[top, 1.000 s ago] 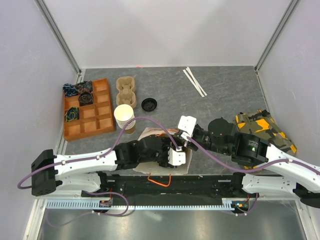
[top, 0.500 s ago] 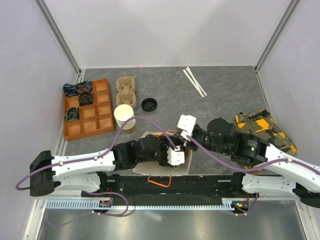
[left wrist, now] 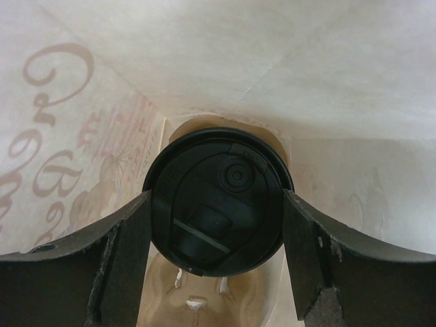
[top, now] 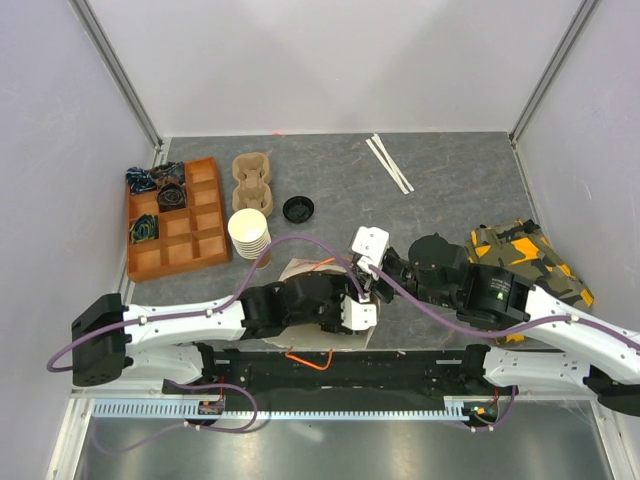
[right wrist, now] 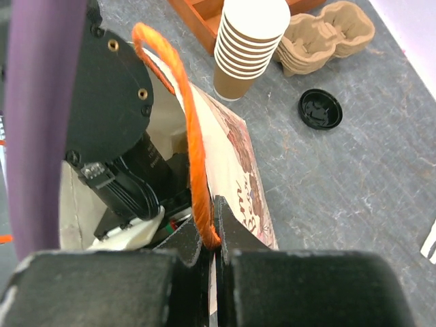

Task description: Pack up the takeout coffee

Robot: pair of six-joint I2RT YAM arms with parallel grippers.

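The takeout coffee sits inside the paper bag. Its black lid faces squarely back at the left wrist, so its long axis runs straight away into the bag, and the lid hides the cup body. The left gripper is spread to the lid's width, one finger pressed against each side.

The right gripper is pinched tight on the bag's rim beside the orange handle.

Further back on the table there's a stack of cups, nested inside one another. The loose black lid lies near them. The wooden tray has dark bundles in a few compartments on its left side. The pulp carriers are just beside it.
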